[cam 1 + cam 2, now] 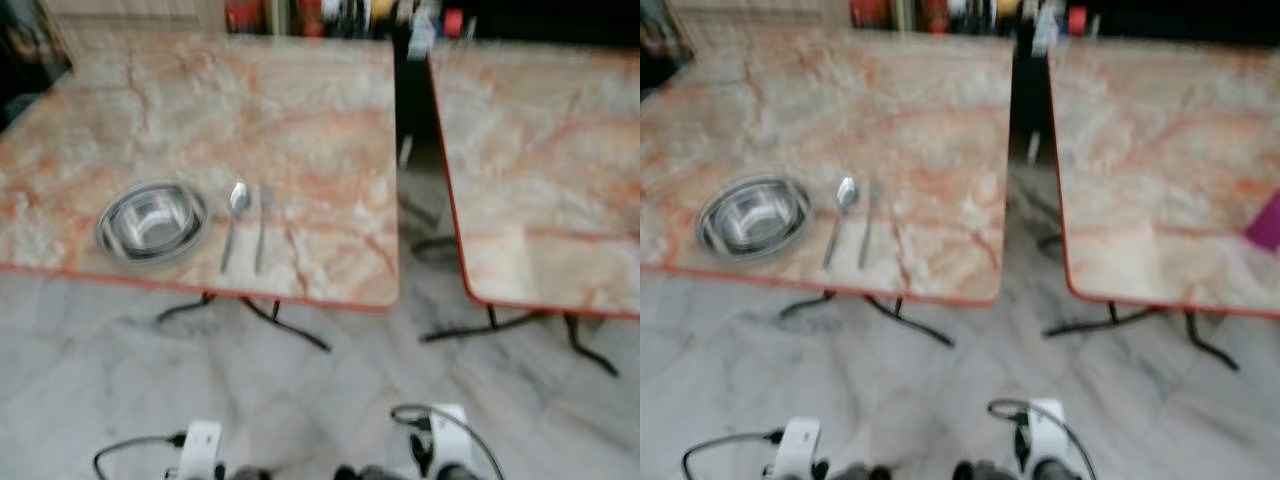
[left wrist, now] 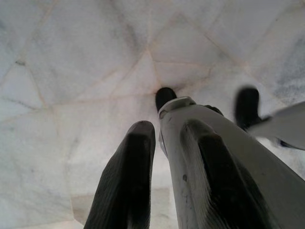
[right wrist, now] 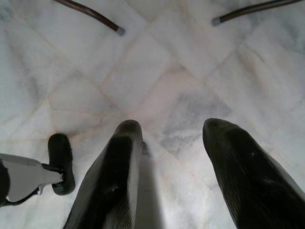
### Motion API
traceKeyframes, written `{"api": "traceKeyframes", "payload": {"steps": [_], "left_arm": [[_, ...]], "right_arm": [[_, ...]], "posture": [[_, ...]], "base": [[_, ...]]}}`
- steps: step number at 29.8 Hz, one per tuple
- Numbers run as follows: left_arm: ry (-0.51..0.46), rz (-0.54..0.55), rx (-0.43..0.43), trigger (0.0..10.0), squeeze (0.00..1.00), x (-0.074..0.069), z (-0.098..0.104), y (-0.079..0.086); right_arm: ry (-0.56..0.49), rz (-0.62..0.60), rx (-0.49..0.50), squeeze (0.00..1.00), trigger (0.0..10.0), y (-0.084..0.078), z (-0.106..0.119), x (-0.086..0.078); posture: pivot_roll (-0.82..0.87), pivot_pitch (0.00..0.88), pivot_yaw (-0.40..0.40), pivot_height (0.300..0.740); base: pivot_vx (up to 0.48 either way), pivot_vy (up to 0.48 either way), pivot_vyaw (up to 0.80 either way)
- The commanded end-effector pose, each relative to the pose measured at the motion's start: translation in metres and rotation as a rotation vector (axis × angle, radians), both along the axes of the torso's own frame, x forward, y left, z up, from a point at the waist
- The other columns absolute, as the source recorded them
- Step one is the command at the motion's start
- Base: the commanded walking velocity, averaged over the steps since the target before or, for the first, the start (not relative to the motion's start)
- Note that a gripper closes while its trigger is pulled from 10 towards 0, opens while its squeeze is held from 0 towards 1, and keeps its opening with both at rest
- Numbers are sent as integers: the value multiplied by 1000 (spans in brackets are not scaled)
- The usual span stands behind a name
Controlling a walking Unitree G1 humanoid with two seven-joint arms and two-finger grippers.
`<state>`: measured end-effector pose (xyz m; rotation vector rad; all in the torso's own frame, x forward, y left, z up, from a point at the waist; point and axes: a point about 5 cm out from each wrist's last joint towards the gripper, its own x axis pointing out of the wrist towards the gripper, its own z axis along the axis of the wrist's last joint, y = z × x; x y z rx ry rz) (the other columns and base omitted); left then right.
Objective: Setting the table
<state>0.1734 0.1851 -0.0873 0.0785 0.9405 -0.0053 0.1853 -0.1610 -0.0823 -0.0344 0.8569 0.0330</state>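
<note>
so: bowl (image 1: pixel 151 221), spoon (image 1: pixel 234 222), fork (image 1: pixel 263 227) set on table (image 1: pixel 300 120).
thin slick steel, grip mid-handle; left gripper (image 2: pixel 167 143) and right gripper (image 3: pixel 174 157) spread, empty.

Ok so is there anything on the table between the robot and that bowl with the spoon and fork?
Nothing visible blocks them. The bowl, spoon and fork lie near the table's front edge, with only bare floor before it. Both grippers hang low over the floor, left gripper and right gripper, both with fingers apart.
</note>
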Motion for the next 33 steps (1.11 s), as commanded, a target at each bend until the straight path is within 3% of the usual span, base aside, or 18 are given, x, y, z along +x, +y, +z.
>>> {"api": "traceKeyframes", "payload": {"steps": [1,12,19,24,33], "left_arm": [[81,-7,-7,10000,0,-20,-10,-3],[80,-2,-10,10000,0,-19,-9,-3],[76,12,-14,10000,0,-18,-9,-4],[76,22,-16,10000,0,-17,-9,-4],[76,28,-15,10000,0,-17,-9,-4]], "right_arm": [[26,-20,-24,0,10000,-10,-3,-6],[14,-18,-27,0,10000,-11,-1,-4],[10,-77,-37,0,10000,-20,0,-2],[13,-89,-34,0,10000,-22,1,-1],[4,-87,-39,0,10000,-22,1,0]], "posture": [[-67,169,-17,740],[-66,180,-19,740],[-60,200,-22,740],[-59,209,-23,740],[-61,216,-22,740]], "base": [[0,-416,0],[0,-417,0],[0,-411,0],[0,-409,-690],[0,-405,0]]}}
